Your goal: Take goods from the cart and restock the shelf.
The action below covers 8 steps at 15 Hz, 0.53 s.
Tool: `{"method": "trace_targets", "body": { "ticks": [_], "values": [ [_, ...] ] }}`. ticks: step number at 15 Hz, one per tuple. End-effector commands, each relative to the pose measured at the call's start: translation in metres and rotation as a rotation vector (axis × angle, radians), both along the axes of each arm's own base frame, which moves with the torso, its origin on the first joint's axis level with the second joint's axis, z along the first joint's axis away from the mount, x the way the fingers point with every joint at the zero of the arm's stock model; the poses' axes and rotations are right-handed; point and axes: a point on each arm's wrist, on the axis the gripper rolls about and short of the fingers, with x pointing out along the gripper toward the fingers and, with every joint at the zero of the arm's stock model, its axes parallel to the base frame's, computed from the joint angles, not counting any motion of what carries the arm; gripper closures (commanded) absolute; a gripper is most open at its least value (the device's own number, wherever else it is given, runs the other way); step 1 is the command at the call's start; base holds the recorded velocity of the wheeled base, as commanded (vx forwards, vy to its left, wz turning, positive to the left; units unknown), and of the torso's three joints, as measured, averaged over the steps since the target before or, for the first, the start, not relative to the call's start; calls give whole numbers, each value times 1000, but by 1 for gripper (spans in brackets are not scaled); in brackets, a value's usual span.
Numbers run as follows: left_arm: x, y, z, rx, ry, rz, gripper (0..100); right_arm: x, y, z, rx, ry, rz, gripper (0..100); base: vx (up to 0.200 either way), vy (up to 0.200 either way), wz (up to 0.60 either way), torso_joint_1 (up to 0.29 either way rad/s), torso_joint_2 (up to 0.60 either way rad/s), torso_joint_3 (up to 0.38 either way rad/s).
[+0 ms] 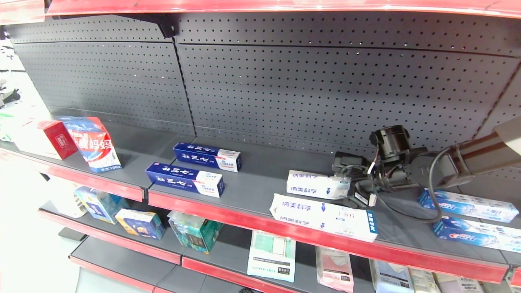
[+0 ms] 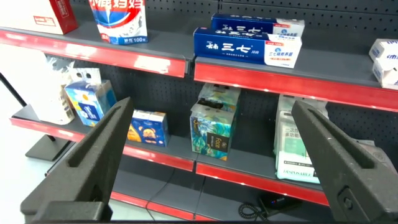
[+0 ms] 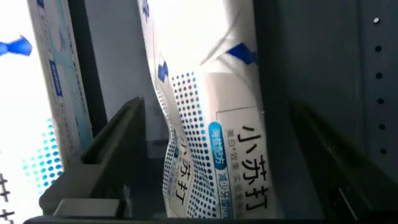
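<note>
apparently the placing step is ending: the right gripper has its fingers apart around the rear white toothpaste box, which lies on the shelf; it should next back straight out without nudging it; the left gripper hangs spread and empty

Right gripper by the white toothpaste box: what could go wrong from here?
The right gripper, open, straddles the rear white box; pulling out skewed could drag it crooked. The front white box lies at the shelf's red lip, so a nudge might tip it off. The arm's cable droops toward the blue boxes and could snag.
</note>
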Motion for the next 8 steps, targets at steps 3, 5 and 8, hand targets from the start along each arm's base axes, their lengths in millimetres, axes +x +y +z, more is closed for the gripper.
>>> {"method": "trace_targets", "body": {
  "ticks": [3,5,8],
  "values": [
    [0,0,0,0,0,1,0,0,-3,7,15,-20,-17,0,0,0,0,0,0,0],
    [0,0,0,0,0,1,0,0,-4,9,25,-18,-31,0,0,0,0,0,0,0],
    [0,0,0,0,0,1,0,-1,-7,15,42,-23,-50,0,0,0,0,0,0,0]
  ]
}}
